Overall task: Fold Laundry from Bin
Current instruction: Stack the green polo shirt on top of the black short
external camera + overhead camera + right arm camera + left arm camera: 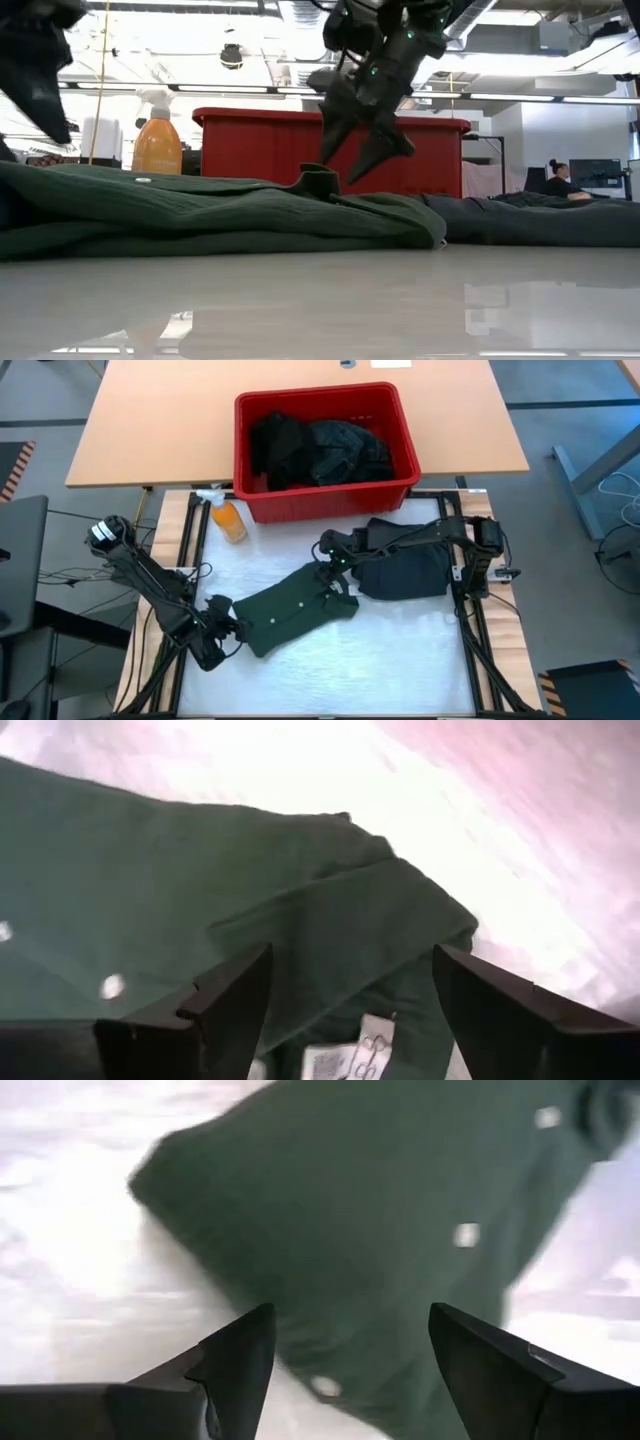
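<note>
The dark green button shirt (295, 608) lies folded and flat on the white table cover, slanting from near left to far right, with its white neck label (350, 1060) at the far right end. My left gripper (228, 628) stands open just off the shirt's near left end, above the table; white buttons (465, 1234) show ahead of it. My right gripper (365, 140) hangs open a little above the shirt's collar end, touching nothing. The red bin (325, 455) stands at the far side, holding more dark laundry (320, 450).
A black garment (405, 572) lies flat on the cover right of the shirt, under my right arm. An orange spray bottle (228, 518) stands left of the bin's near corner. Bare white cover (400, 660) stretches along the near side.
</note>
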Robot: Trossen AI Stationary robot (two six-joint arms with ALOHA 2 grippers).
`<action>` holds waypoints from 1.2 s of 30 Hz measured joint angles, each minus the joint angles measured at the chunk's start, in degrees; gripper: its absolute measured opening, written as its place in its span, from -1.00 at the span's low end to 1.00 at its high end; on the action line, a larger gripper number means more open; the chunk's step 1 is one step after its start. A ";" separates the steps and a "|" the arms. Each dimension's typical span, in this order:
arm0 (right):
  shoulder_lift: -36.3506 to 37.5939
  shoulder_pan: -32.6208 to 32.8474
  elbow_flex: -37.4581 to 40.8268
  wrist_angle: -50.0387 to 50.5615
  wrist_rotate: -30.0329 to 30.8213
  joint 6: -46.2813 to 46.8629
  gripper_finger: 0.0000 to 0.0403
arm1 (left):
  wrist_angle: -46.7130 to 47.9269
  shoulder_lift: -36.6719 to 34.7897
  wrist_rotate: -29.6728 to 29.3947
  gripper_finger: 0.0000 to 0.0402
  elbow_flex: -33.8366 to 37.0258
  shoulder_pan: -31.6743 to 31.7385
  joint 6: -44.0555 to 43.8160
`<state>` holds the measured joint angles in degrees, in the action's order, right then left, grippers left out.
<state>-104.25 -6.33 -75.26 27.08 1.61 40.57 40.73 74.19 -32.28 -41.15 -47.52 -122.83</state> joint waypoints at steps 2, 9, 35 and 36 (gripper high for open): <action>-0.08 -0.32 1.97 -1.50 -0.02 1.32 0.51 | -0.05 -0.01 1.57 0.32 0.92 0.48 -0.09; -0.10 -0.10 8.12 -5.75 0.02 5.24 0.51 | -2.02 0.03 2.00 0.45 3.80 1.66 -0.48; -12.81 7.79 13.34 -35.77 0.51 20.21 -0.06 | -21.10 -0.01 2.74 -0.18 16.55 10.11 6.82; -13.38 8.33 12.49 -35.31 0.03 20.27 -0.21 | -21.19 -0.01 2.74 -0.30 16.64 10.11 7.23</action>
<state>-117.64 2.00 -62.77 -8.23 1.64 60.84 19.54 74.17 -29.54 -24.51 -37.41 -115.61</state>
